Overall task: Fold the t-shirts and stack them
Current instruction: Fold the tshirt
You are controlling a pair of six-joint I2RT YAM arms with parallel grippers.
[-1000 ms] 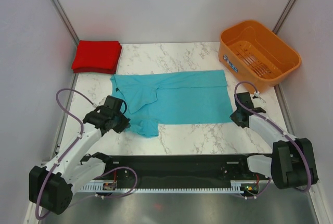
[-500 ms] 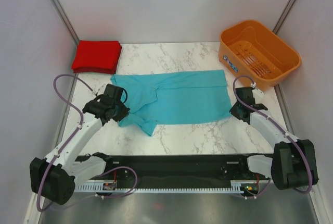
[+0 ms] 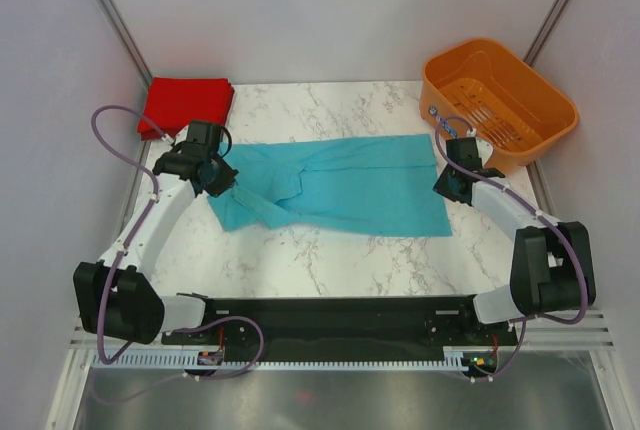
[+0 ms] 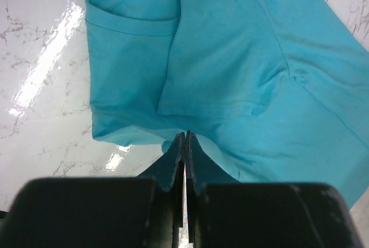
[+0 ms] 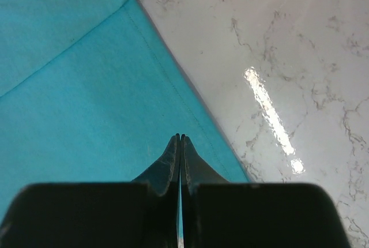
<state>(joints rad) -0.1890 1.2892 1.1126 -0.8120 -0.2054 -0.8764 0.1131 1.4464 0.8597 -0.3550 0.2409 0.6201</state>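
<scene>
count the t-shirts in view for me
2. The teal t-shirt lies across the middle of the table, pinched by the left gripper. The red t-shirt sits folded at the far left corner; that pile could hide another.

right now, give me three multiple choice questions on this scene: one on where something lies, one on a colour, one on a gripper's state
1. Where does the red t-shirt lie?
A. back left corner of the table
B. front right corner
C. dead centre

2. What colour is the spread t-shirt?
A. white
B. yellow
C. teal

3. The left gripper is:
A. wide open
B. shut on the spread t-shirt
C. shut on nothing

Key:
1 A, the top view shows it folded at the far left.
2 C, the cloth reads teal in all three views.
3 B, the left wrist view shows closed fingers pinching teal cloth.
</scene>
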